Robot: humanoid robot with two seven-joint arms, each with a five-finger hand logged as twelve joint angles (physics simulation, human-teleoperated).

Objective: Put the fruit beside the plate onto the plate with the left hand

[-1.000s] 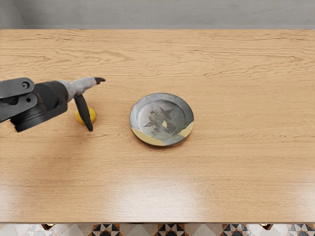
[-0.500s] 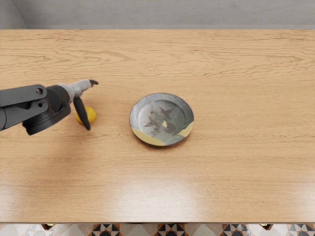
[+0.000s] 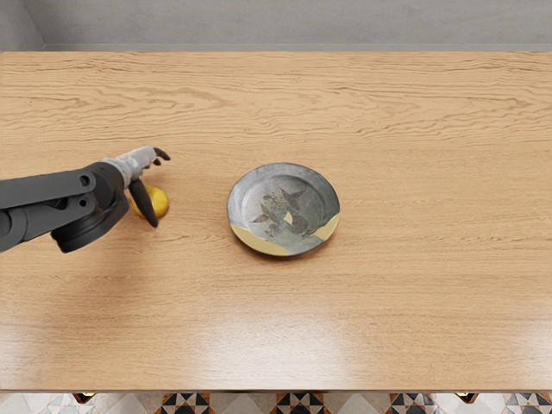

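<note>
Fruit (image 3: 158, 203): 1 item, small, round, yellow. It is seen resting on the wooden table (image 3: 414, 112), in the left half of the view. It is located to the left of the plate (image 3: 283, 209) and well apart from it, and a strip of bare wood is shown between the 2. The fruit's left part is covered by the hand.

Plate: 1 item, round, grey-blue, with a dark pattern at the centre and a yellowish band along the near rim. It is laid flat near the middle of the table, and its whole face is exposed.

Left hand (image 3: 138, 177): grey with dark fingertips, carried on a dark arm (image 3: 52, 203) that is seen entering from the left edge. It is held just over and beside the fruit. The fingers (image 3: 145, 205) are spread, not closed. 1 dark finger is pointed down across the fruit's left side, and another is stretched toward the far side of the table. Nothing is gripped. Whether the lower finger is touching the fruit cannot be told.

Table: 1 surface, light wood grain.
</note>
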